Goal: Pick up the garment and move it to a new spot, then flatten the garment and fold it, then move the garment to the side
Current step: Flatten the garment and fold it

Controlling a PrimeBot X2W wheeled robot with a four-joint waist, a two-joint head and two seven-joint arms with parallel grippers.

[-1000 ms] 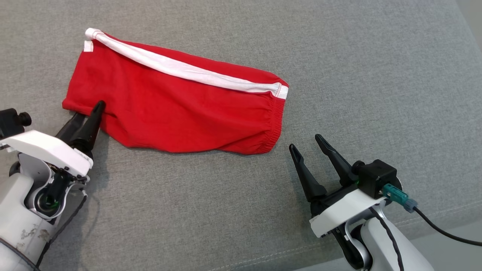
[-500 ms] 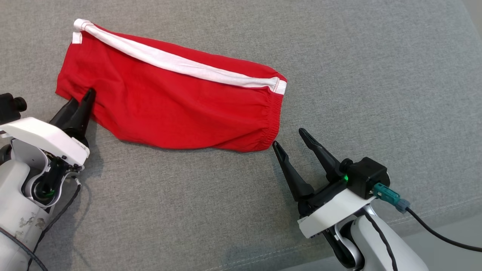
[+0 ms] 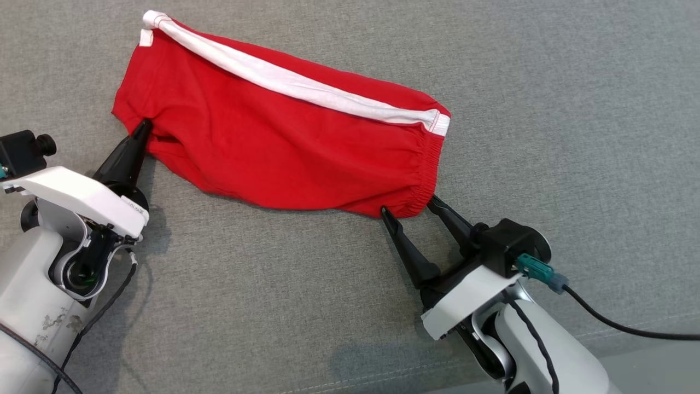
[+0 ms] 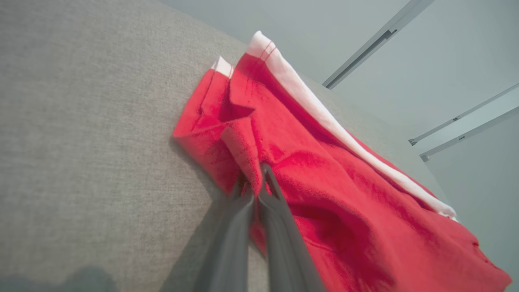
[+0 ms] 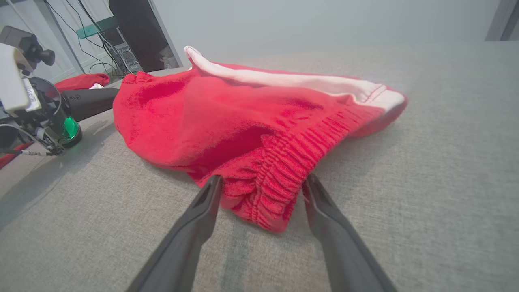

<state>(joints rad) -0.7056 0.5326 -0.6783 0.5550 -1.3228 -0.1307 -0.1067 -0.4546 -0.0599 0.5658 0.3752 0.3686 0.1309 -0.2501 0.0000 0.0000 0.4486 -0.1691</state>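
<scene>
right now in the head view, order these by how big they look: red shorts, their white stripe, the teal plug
1. red shorts
2. white stripe
3. teal plug, clearly smallest even though it sits nearer the camera

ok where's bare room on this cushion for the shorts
Bare grey cushion lies below the red shorts, between left gripper and right gripper, and right of the waistband. Crowded at the shorts' two near corners.

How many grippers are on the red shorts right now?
2. The left gripper is shut on the left end of the red shorts; the right gripper stands open around their elastic waistband corner.
</scene>
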